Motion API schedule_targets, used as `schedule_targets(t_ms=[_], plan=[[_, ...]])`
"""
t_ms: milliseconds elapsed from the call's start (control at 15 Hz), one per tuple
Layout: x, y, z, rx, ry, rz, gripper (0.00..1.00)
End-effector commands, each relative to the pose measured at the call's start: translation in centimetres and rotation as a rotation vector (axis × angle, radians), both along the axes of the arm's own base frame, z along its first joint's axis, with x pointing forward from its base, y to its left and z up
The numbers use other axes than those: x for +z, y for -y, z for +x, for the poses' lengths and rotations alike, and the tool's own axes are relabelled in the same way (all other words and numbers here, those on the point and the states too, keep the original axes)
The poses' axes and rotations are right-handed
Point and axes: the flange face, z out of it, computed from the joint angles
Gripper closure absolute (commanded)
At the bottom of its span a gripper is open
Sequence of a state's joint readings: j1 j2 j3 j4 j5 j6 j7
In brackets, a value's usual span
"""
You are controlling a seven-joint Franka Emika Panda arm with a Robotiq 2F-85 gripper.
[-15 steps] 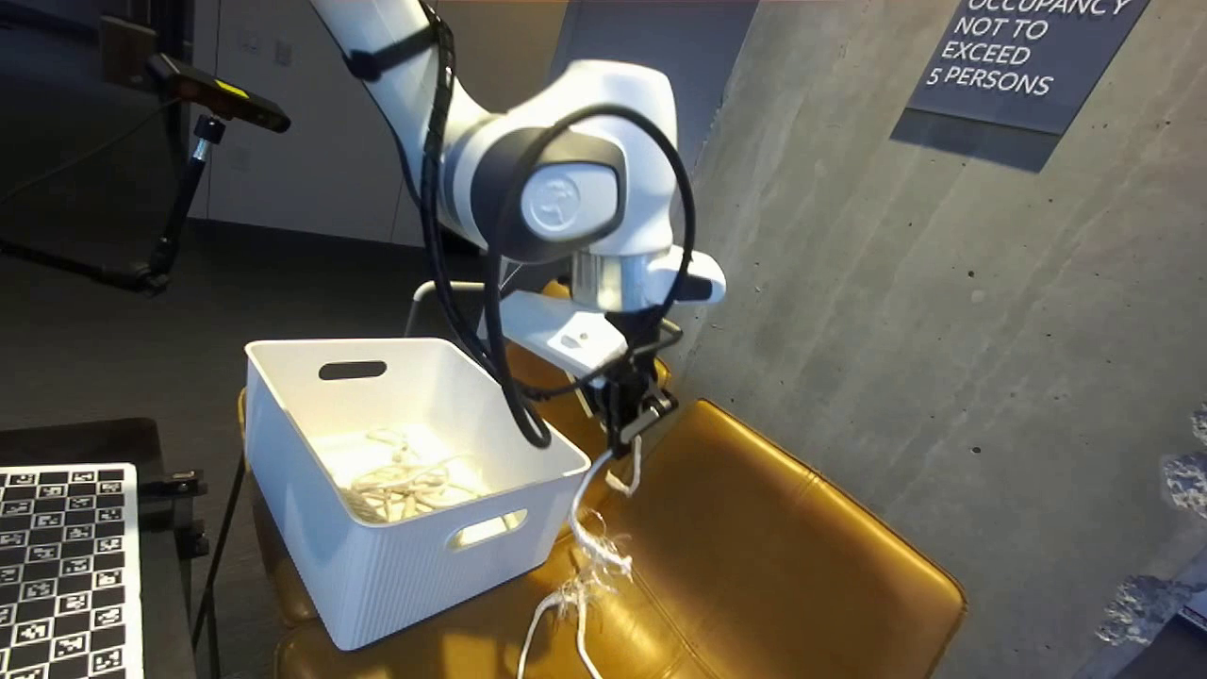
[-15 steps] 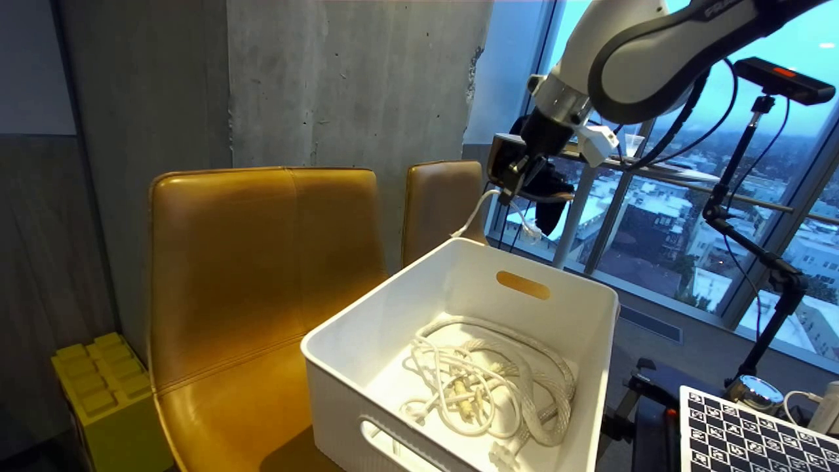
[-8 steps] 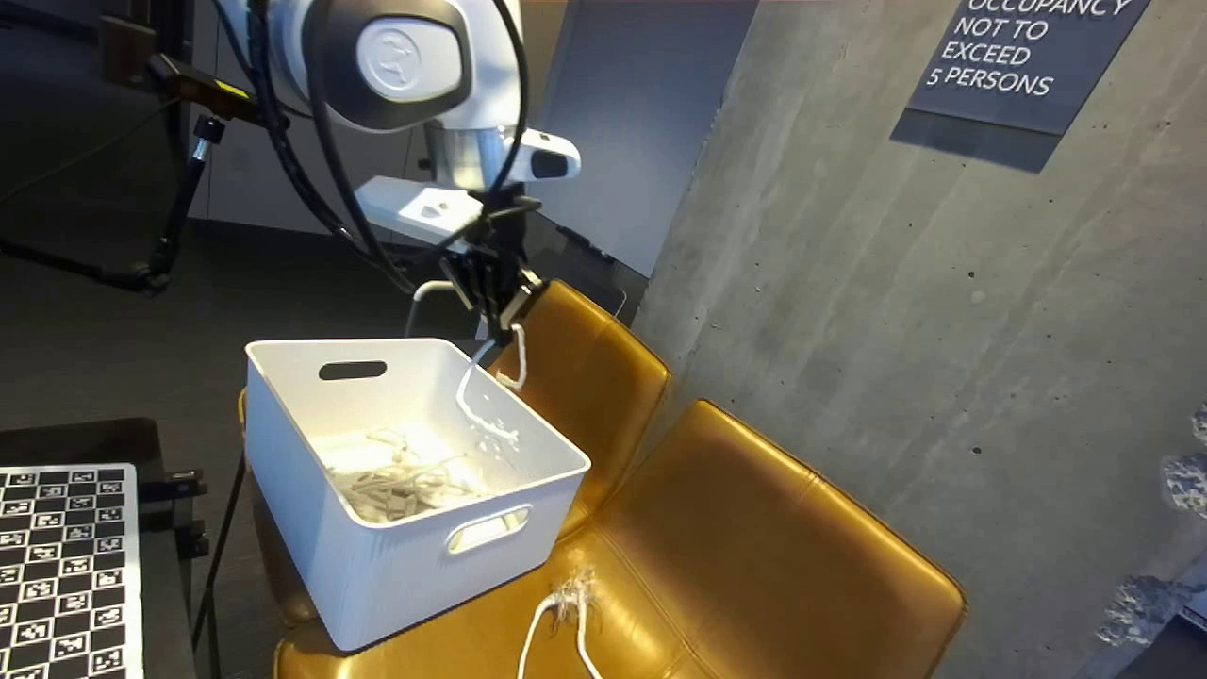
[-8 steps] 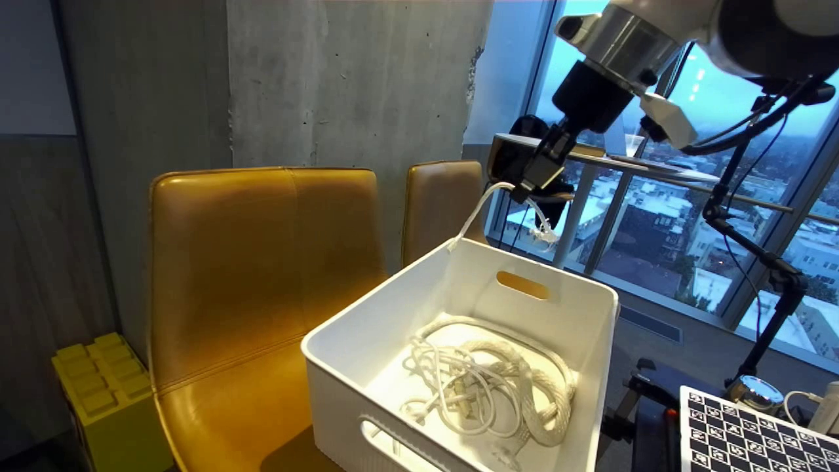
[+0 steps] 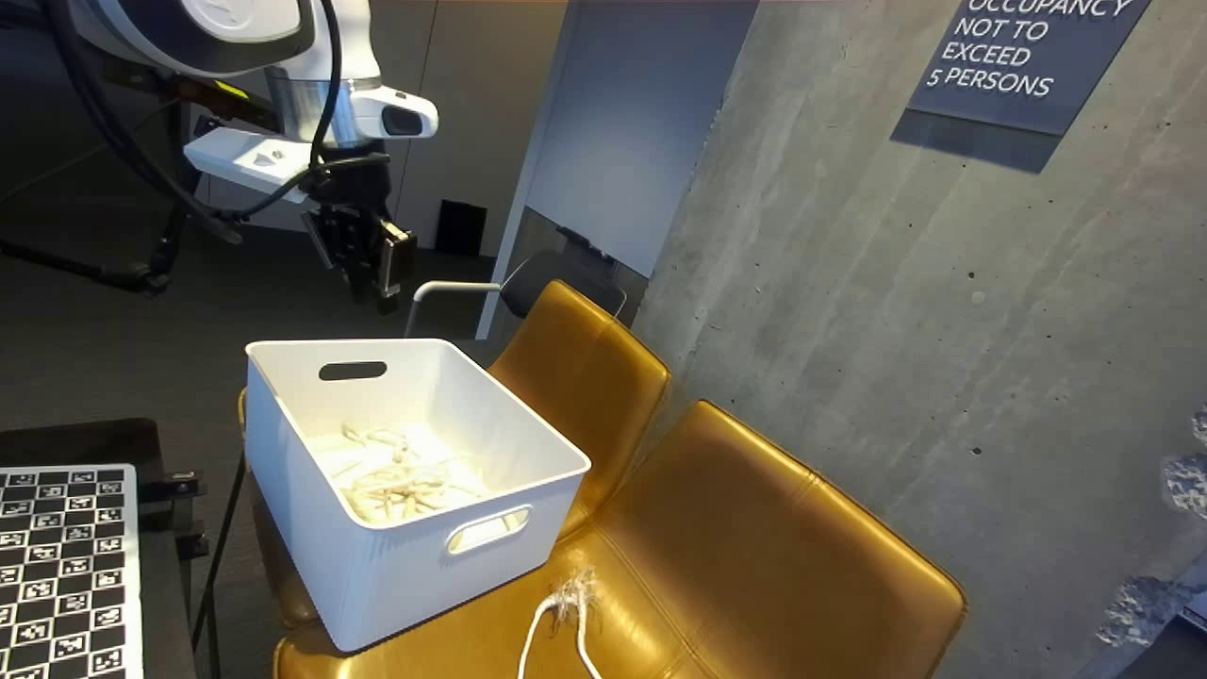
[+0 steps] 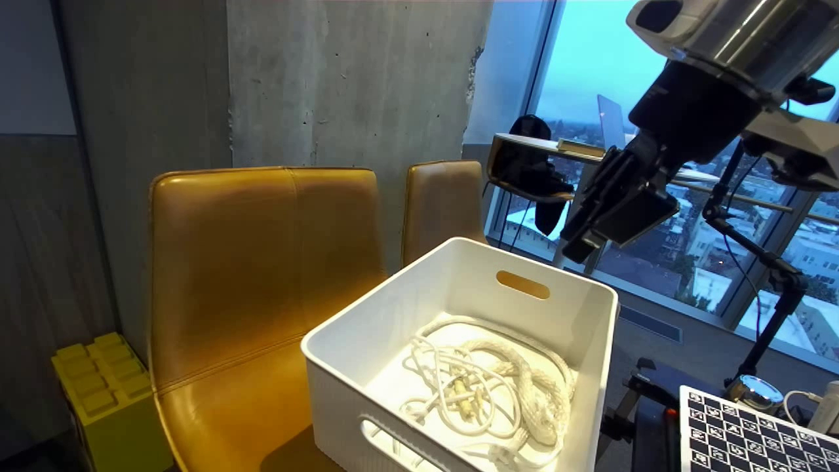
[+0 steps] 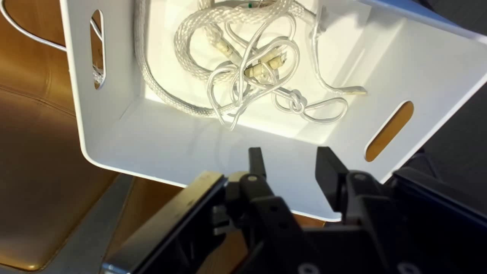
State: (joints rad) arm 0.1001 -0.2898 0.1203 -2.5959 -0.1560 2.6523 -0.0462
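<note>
Presently jaws stand apart, nothing between them, above white ribbed plastic bin (image 5: pixel 424 575). Tangle of white braided rope and thin cord (image 7: pixel 261 70) lies below, on bin floor; in wrist view, ahead of fingertips (image 7: pixel 257 163), which overlap long wall. Coiled, no single long axis; raised walls hem it in. Frayed white cord (image 5: pixel 571 594) outside, on golden-brown leather chair (image 5: pixel 783 519).

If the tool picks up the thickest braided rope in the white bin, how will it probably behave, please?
The thickest braided rope will probably hang floppy, since it lies in a loose curve. It may pull the thin cord along, because loops of that cord overlap it. Its woven surface suggests something soft, not fragile.
</note>
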Motion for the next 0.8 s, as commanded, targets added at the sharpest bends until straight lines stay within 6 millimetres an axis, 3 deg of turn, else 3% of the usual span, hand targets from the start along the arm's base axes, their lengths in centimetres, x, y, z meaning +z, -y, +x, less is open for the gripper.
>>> schedule_targets(t_ms=[0,267,467,733], plan=[[0.8,3.7,0.1,-0.040,-0.007,0.020,0.28],[0.2,12.8,3.0,-0.135,-0.009,0.023,0.01],[-0.8,20.1,5.3,-0.214,-0.020,0.024,0.00],[-3.2,27.1,8.4,-0.316,-0.050,0.060,0.00]])
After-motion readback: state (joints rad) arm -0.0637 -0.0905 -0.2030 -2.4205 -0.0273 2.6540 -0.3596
